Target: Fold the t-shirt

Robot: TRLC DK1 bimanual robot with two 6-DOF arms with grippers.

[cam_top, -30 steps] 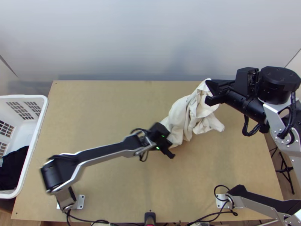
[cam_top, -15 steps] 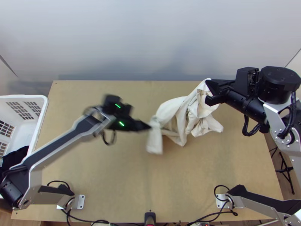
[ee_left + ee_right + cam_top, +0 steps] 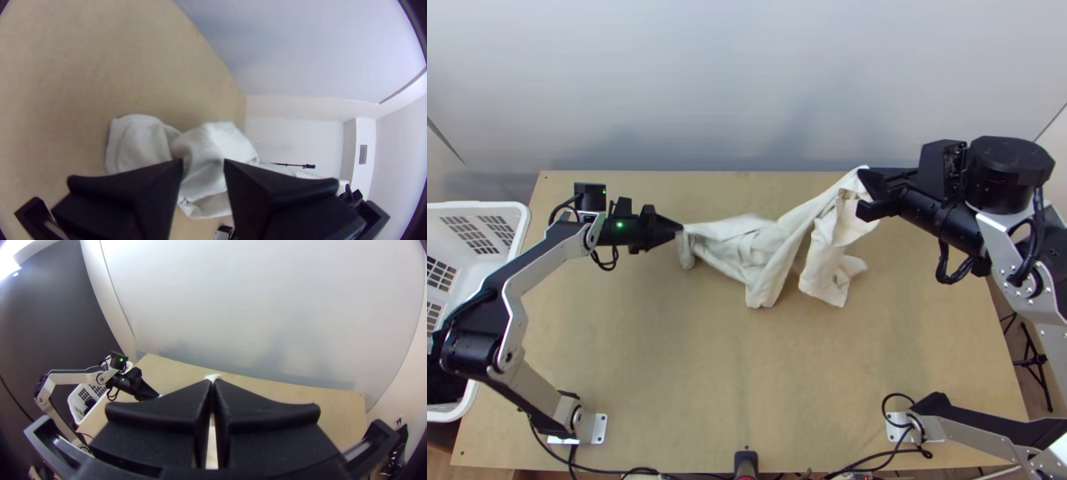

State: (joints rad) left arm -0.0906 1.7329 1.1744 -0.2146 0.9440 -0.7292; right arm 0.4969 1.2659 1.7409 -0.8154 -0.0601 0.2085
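Light wood, the table [image 3: 747,384] stretches below a grey-white wall [image 3: 747,80]. The basket [image 3: 521,240] stands beside its left edge. Bunched in loose folds, the shirt [image 3: 771,264] runs between the grippers over the table's far half, one end lifted toward the right. The right gripper [image 3: 862,174] pinches that end between nearly closed fingers. At the other end is the left gripper [image 3: 681,228], its fingers parted by a narrow gap, with cloth between and beyond the tips.
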